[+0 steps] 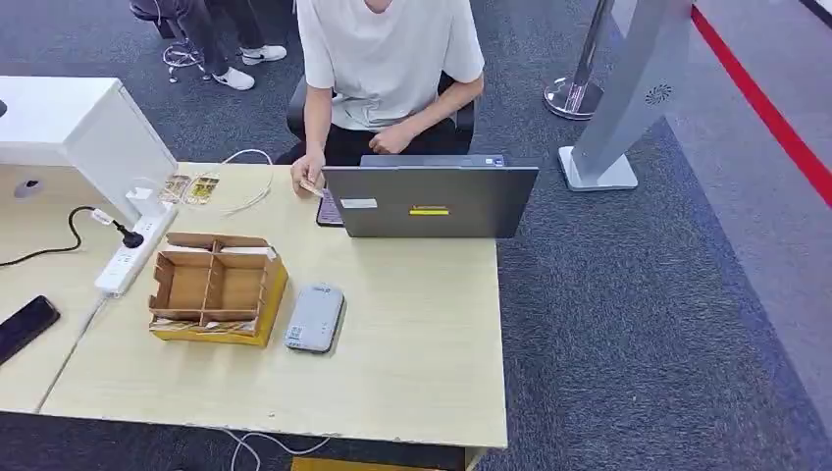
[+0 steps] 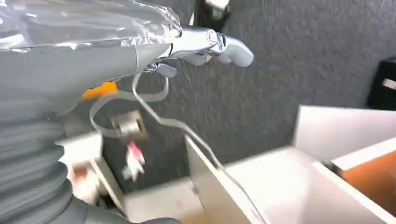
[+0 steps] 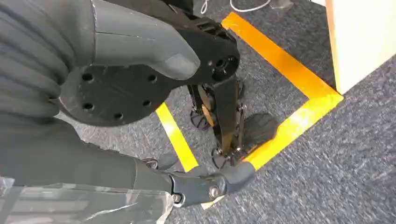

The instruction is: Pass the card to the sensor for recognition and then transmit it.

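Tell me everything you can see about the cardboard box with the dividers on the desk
The cardboard box is a shallow open-topped tray of brown corrugated card with yellow outer sides. Inner dividers split it into compartments, which look empty. It sits flat on the pale wooden desk, slightly skewed to the desk's edges. A white power strip lies close along one side, and a small grey card sensor lies right beside the opposite side; contact with either cannot be told. No hand touches it.

table (image 1: 422,343) | laptop (image 1: 432,199) | cardboard box (image 1: 218,287) | sensor (image 1: 315,317) | power strip (image 1: 132,253) | phone (image 1: 26,325)
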Tool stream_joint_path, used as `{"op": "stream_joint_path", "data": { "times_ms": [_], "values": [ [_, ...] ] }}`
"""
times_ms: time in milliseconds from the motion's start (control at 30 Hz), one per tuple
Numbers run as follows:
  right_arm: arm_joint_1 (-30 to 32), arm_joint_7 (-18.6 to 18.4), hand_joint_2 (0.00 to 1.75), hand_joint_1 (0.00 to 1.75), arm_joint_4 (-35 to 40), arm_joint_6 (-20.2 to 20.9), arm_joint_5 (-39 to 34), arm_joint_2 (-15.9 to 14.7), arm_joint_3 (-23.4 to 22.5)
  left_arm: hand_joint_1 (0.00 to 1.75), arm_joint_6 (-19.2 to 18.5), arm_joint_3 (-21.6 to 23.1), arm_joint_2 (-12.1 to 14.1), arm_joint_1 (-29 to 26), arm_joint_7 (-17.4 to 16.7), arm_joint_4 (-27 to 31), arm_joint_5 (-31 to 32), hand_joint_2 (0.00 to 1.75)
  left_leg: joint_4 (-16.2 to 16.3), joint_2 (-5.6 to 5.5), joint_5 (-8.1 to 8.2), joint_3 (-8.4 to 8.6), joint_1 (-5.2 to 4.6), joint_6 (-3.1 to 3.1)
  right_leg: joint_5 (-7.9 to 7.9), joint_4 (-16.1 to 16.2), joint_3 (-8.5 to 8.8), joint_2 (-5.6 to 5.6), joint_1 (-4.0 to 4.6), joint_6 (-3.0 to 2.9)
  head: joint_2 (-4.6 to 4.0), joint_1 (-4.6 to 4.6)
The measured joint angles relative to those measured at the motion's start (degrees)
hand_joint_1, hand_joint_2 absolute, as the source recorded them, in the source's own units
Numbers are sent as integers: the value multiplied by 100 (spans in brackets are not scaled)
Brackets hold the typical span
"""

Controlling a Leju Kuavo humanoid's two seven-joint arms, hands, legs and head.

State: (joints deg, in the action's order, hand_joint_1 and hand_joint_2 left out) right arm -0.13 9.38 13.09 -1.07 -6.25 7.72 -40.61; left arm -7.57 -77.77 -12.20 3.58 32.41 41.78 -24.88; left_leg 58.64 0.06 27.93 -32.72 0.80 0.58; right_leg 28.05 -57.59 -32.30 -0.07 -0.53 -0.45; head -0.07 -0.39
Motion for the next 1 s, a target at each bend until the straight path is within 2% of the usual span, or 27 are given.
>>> {"op": "stream_joint_path", "data": {
  "times_ms": [67,200,333,500,567,667,767,833,867,933,1000],
  "values": [
    [1,-9,175,0,0,-31,59,0,0,0,-159,-4,-164,-24,-72,448,-150,175,2,2,3,-2,-1,-4,-1,2,0,1,1,1,0,11],
    [-3,-2,175,0,0,-59,131,2,-2,0,-369,-4,-229,-41,-114,1145,-336,175,4,1,5,0,-9,-8,-2,3,0,1,-5,4,0,17],
    [-11,13,175,0,0,-52,194,4,-30,0,-553,-4,-229,-63,-159,1437,-548,175,3,1,5,-1,-8,-7,-1,3,0,1,-5,3,0,17],
    [-17,17,175,0,0,-48,282,11,-50,0,-727,-4,-133,-77,-151,1457,-745,175,3,1,5,0,-6,-7,-1,3,0,1,-5,3,0,15],
    [-20,15,175,0,0,-50,341,13,-52,0,-926,-4,-94,-85,-107,1513,-717,175,3,1,5,0,-4,-7,0,2,-1,1,-4,2,0,15],
    [-21,15,175,0,0,-57,459,13,-57,0,-1108,72,-85,-119,0,1976,-526,175,3,1,5,1,-1,-7,0,3,-1,1,-1,2,0,20],
    [-30,13,175,0,0,-55,549,15,-70,0,-1117,217,-76,-135,-188,2599,-406,175,4,1,4,3,-1,-6,-1,3,-1,2,-1,2,0,15],
    [-35,0,175,0,0,-18,631,17,-92,0,-1119,563,-81,-203,-313,3086,128,175,6,-2,3,4,0,-6,-1,3,-13,-2,-1,2,0,17],
    [-45,-7,175,0,0,16,671,17,-98,0,-972,886,-78,-209,-297,3340,549,175,7,-10,1,0,-1,-5,-1,3,-12,-13,-1,2,0,17],
    [-80,-9,175,0,0,92,758,15,-103,0,-499,1464,-30,-156,-223,3766,1396,175,7,-16,-1,1,-2,-7,-4,3,3,-20,-1,1,0,15],
    [-108,-9,175,0,0,131,819,17,-105,0,60,2140,70,-111,-210,4092,1724,175,7,-11,-5,3,-1,0,-15,2,1,-14,-1,-10,0,15]
  ]
}}
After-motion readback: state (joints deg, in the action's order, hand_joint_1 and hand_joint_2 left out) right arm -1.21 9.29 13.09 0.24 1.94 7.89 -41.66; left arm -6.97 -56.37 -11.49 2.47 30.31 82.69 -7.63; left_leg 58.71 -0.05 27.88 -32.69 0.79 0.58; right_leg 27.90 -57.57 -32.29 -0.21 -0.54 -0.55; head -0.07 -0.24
